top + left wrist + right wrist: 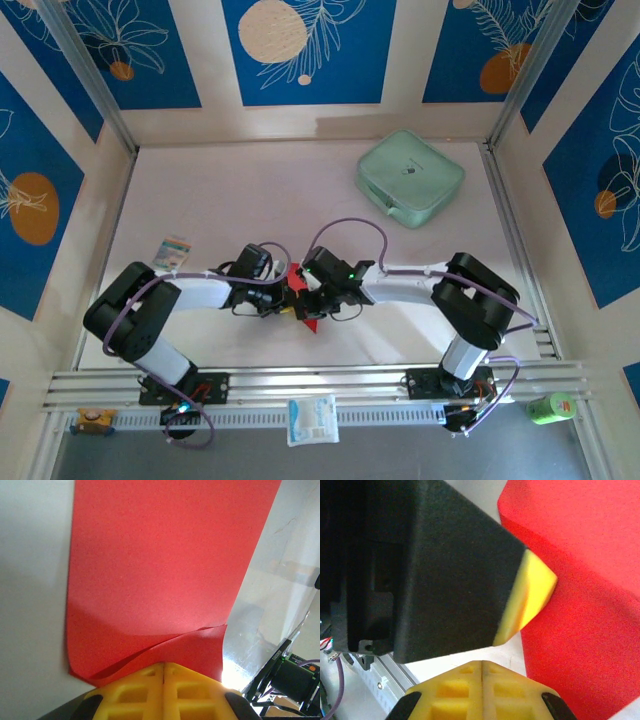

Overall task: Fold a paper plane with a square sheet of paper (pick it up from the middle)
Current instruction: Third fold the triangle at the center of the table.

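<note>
Left wrist: left gripper (164, 669) fingers pressed together, tips on near edge of red sheet (165, 565), folded flap raised beside them. Right gripper (483, 667) likewise closed, gripping nothing, just short of sheet. Sheet lies mid-table (230, 190) between both arms. Mint-green case (410, 178) far right.

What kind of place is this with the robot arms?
Probably a robot test booth, not a home. The left arm and right arm, handling red paper, are bolted to a metal rail at the edge of a white table, boxed in by blue patterned walls.
</note>
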Robot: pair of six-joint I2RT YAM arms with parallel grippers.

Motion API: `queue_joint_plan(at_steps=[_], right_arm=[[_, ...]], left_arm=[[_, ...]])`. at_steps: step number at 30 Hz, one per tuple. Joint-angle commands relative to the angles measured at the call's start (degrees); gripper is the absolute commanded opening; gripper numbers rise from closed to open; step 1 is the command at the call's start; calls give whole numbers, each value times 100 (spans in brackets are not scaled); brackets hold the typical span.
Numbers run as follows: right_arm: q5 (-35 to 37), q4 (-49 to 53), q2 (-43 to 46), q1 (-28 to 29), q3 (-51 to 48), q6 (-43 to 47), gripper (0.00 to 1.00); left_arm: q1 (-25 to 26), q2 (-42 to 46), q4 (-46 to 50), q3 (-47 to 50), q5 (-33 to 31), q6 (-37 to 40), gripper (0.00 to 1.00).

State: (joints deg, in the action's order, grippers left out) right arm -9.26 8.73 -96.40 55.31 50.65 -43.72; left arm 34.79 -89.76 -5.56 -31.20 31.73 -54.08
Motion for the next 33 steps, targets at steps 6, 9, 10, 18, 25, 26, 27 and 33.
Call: queue_joint_plan(at_steps=[6, 9, 10, 18, 25, 26, 27, 33], right_arm=[[105, 383, -317, 71, 33, 101, 3], [108, 341, -305, 72, -134, 110, 3], [109, 302, -273, 76, -213, 95, 3], [-48, -76, 12, 62, -768, -77, 3], [-231, -406, 330, 98, -1261, -255, 4], [-226, -404, 395, 115, -1309, -267, 4], [-226, -406, 455, 128, -1352, -260, 4], [-174, -334, 736, 221, -1737, -265, 4]], left_arm=[[37, -155, 363, 141, -298, 56, 3], [35, -170, 389, 133, -306, 73, 3], [37, -172, 404, 132, -320, 78, 3], [29, -209, 459, 112, -366, 91, 3], [28, -232, 486, 105, -418, 80, 2], [28, -237, 479, 105, -430, 80, 2], [28, -244, 491, 106, -431, 76, 2], [28, -269, 463, 125, -439, 38, 1]])
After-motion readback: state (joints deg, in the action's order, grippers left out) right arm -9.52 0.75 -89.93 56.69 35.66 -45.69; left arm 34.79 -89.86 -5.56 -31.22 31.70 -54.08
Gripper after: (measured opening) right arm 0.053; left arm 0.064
